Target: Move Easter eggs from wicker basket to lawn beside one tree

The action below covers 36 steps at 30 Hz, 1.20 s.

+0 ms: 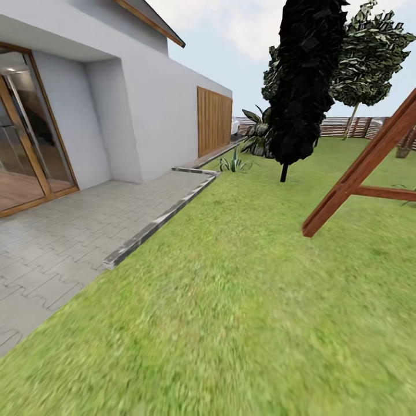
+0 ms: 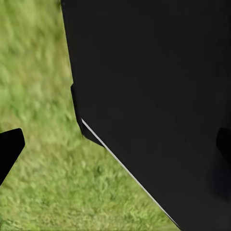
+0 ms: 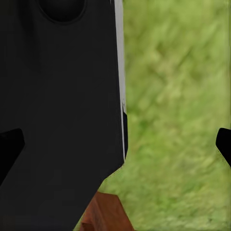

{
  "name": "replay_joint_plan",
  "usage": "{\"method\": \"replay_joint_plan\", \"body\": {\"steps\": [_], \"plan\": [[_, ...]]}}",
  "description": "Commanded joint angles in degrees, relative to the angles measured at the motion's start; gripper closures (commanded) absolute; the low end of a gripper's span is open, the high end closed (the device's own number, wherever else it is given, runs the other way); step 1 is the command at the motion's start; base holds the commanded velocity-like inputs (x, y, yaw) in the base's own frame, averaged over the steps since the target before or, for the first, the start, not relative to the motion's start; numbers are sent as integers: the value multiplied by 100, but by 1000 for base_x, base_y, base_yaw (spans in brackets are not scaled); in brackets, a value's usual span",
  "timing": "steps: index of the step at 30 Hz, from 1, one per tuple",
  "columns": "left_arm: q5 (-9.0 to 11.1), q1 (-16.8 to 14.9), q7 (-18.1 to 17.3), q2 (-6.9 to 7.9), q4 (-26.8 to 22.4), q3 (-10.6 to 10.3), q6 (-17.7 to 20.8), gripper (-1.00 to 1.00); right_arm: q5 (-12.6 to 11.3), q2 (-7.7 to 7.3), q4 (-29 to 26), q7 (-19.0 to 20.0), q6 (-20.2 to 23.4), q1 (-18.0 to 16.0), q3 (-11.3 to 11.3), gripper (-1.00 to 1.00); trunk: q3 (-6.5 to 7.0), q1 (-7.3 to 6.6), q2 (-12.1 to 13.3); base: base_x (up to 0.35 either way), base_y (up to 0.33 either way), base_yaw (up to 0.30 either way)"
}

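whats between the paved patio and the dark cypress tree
In the head view, mostly lawn past the patio and its stone curb; a small spiky plant stands near the dark cypress.

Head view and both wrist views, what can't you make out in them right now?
- Wooden frame, head view: cut off by the right edge, so what it is stays unclear.
- Pale-trunked tree, head view: partly hidden behind the dark tree.
- Lawn, left wrist view: mostly blocked by a black robot panel.
- Left pincer and right pincer: fingertips barely show at the frame edges, with nothing visibly held.
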Motion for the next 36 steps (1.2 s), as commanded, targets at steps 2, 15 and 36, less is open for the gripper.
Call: {"method": "replay_joint_plan", "body": {"steps": [2,15,36], "plan": [[-33,4,-11,3,-40,3,0,-100,-40,3,11,-2,-35,-3,6,-100,-3,4,-1,326,0,0],[-33,4,-7,4,-58,3,-1,-100,-37,15,10,2,-30,-3,9,-100,-3,4,-1,337,0,-4],[-33,4,-7,4,-58,3,-7,-100,-31,30,11,13,-16,-3,14,-100,-3,4,-1,339,0,-117]]}}
